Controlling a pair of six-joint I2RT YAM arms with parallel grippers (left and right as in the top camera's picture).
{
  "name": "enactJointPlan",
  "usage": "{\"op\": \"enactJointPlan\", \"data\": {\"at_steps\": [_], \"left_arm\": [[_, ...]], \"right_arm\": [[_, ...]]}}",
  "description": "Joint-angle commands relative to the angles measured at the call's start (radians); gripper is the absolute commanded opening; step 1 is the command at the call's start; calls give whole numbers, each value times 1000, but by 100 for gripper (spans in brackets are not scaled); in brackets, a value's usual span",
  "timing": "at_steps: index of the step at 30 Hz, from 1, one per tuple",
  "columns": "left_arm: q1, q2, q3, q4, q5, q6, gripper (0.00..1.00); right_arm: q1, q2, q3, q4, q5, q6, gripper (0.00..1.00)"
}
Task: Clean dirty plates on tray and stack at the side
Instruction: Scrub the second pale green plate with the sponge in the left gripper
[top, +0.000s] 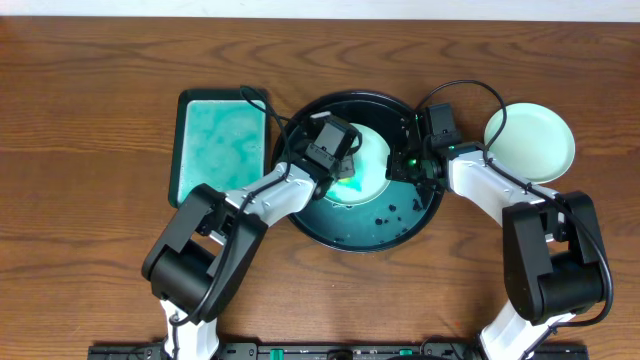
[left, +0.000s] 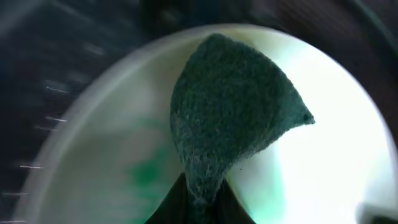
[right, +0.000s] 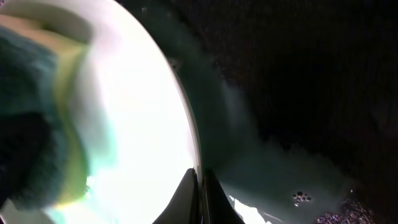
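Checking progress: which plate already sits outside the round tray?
The pale mint plate on the bare wood at the right; the other visible plate lies inside the black tray, under the scouring pad.

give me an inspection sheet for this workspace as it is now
surface: brown wood-grain table
job's things: smeared plate in round tray, whose wet teal floor has dark specks; clean plate on the table to the right
clutter: rectangular tray of teal liquid, left of the round tray
grippers: left tool shut on green scouring pad over the smeared plate; right tool shut on that plate's rim
cables: black loops at both wrists
surroundings: nothing seen
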Motion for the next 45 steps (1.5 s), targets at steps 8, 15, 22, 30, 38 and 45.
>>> {"op": "enactJointPlan", "data": {"at_steps": [8, 15, 22, 30, 38, 45], "left_arm": [[79, -67, -15, -83, -327, 125, 7], [78, -135, -14, 63, 117, 66, 8], [48, -61, -14, 166, 206, -73, 8], [42, 64, -14, 194, 203, -61, 8], [89, 80, -14, 155, 56, 175, 7], [126, 31, -14, 45, -278, 225, 7]], "right_arm": [[-5, 11, 18, -6, 80, 1, 1], [-3, 11, 18, -6, 80, 1, 1], [-3, 11, 18, -6, 80, 1, 1], [-3, 11, 18, -6, 80, 1, 1], [-3, 11, 18, 3, 80, 1, 1], [-3, 11, 18, 9, 81, -11, 1]]}}
